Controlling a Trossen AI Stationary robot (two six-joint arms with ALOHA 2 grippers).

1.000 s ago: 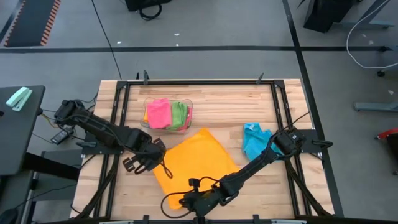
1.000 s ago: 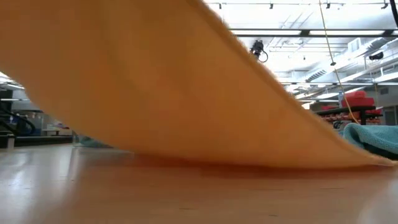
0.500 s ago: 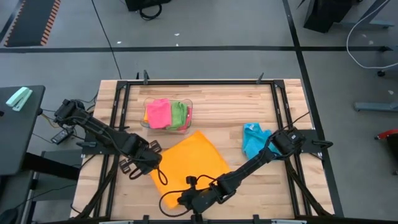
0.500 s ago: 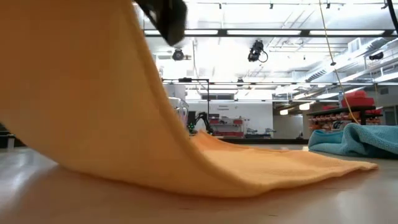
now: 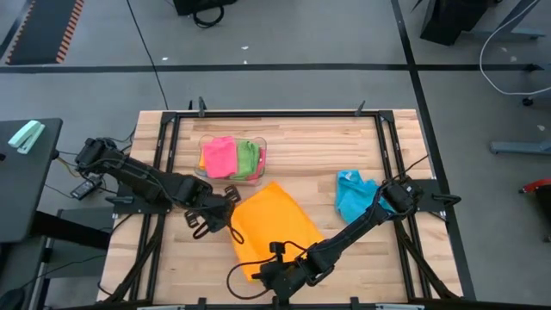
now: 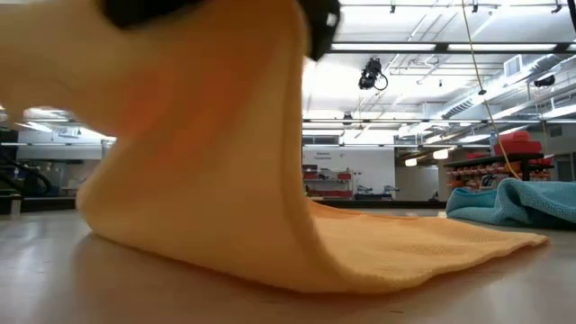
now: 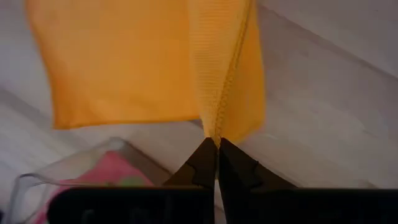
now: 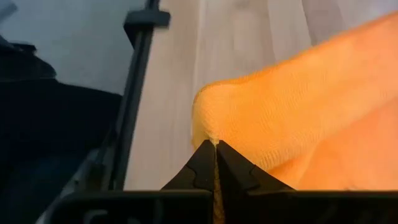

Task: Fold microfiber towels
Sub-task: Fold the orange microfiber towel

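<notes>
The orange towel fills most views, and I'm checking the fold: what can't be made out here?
- Low view: the orange towel blocks the clear bin, and the right pincer is out of frame.
- High view: the right pincer is too small to show its grip.
- Left wrist view: the clear bin and pink towel are cut off by the edge.

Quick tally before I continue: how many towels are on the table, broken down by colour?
Orange towels: 2, one pinched by both end effectors, one in the clear bin
Blue towel: 1, crumpled on the table
Pink towel: 1, in the clear bin
Green towel: 1, in the same bin
Total: at least 5
</notes>
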